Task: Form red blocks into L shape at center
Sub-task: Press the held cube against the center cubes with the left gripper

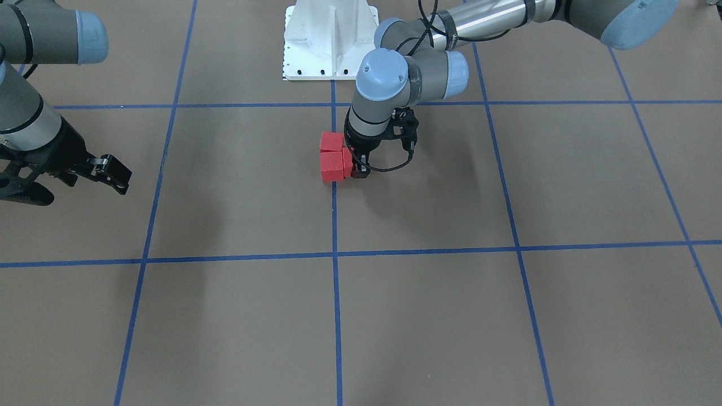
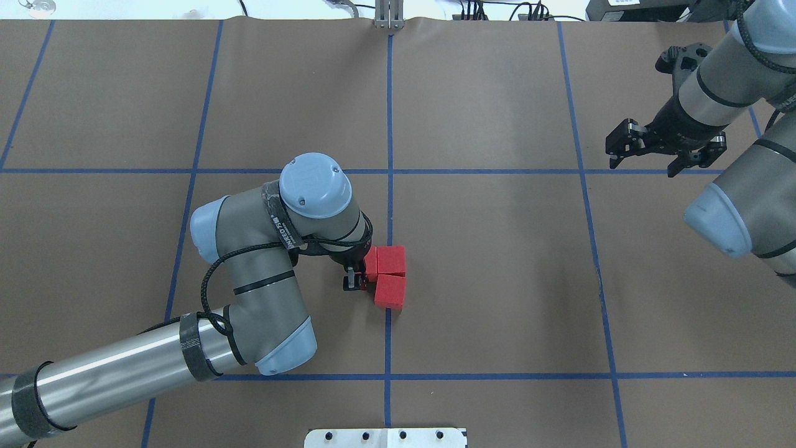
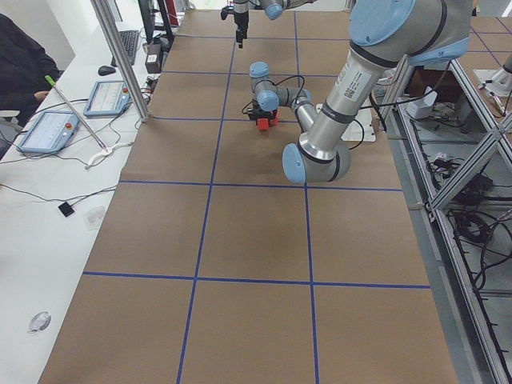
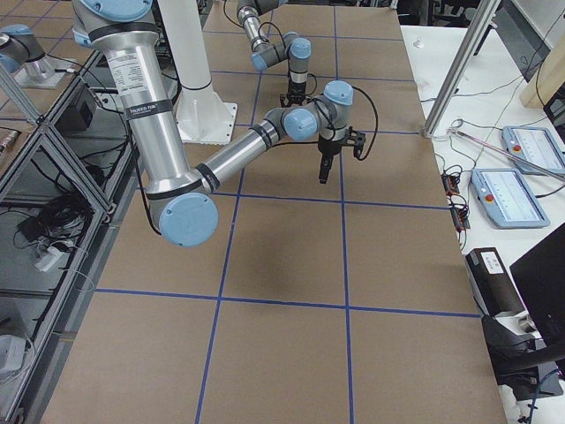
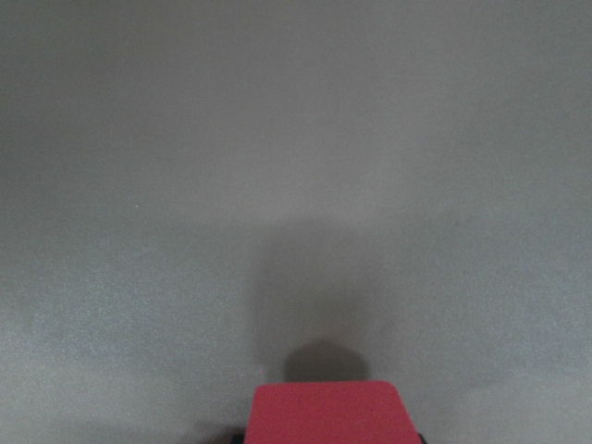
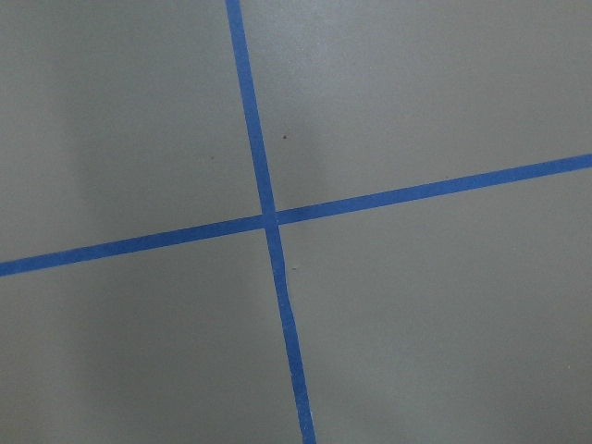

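Three red blocks sit together on the central blue tape line [image 2: 388, 205]. One red block [image 2: 392, 260] touches a second red block [image 2: 390, 291] just nearer the robot. The third red block [image 2: 371, 264] is pressed against the first on its left and also shows at the bottom of the left wrist view [image 5: 328, 413]. My left gripper [image 2: 356, 278] is low at the table and shut on this third block; it also shows in the front view [image 1: 359, 168]. My right gripper [image 2: 643, 165] is open and empty, far off to the right above a tape crossing [image 6: 269, 222].
The white robot base plate [image 1: 330, 39] stands at the near edge behind the blocks. The left arm's elbow [image 2: 311, 186] hangs over the table left of the blocks. Operator panels and cables [image 3: 48, 132] lie beyond the far edge.
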Motion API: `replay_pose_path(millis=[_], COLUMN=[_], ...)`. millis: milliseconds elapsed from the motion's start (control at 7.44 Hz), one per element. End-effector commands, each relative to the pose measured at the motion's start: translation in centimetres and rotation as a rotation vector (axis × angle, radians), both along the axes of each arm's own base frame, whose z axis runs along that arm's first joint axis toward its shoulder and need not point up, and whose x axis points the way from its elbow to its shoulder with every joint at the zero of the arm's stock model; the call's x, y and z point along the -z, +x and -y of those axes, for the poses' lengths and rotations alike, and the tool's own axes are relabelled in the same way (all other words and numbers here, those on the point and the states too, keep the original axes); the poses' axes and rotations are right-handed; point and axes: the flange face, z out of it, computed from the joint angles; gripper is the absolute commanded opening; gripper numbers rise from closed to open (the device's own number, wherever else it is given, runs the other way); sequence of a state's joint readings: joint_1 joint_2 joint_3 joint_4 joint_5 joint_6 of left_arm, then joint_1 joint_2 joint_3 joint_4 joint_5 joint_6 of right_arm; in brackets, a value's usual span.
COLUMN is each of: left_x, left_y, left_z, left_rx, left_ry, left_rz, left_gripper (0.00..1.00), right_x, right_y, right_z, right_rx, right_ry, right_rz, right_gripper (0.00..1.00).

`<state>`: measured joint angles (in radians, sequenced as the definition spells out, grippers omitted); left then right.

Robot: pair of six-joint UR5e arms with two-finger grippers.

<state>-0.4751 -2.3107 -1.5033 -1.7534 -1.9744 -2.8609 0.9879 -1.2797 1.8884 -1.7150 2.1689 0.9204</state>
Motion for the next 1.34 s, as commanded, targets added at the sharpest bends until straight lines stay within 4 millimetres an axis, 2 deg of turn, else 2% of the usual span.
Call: replay_pose_path(millis=[0,403,806,940,1075,1209], left_x=[0.0,0.0,1.7,2.7,2.4,2.2], left_y=[0.2,0.2,-0.5,-1.9,-3.4,-5.9], left_z=[0.0,0.0,-0.1,0.0,0.2,0.4], left_rx=[0.005,0.006,0.004,0.010,0.019,0.004], left_ry=[0.004,0.003,0.020,0.034,0.031,0.024], left_rz=[0.003,0.003,-0.024,-0.046,-0.042,-0.033], left_gripper=[0.99,1.00,1.00,1.00,1.00,1.00], right_x=[-0.1,0.0,0.0,0.0,0.0,0.0], right_y=[0.0,0.0,0.0,0.0,0.0,0.0], right_z=[0.0,0.0,0.0,0.0,0.0,0.0], right_rx=[-0.001,0.000,0.000,0.000,-0.001,0.000], right_ry=[0.000,0.000,0.000,0.000,0.001,0.000], right_rz=[-0.002,0.000,0.000,0.000,-0.001,0.000], right_gripper=[0.99,0.99,0.99,0.99,0.99,0.99])
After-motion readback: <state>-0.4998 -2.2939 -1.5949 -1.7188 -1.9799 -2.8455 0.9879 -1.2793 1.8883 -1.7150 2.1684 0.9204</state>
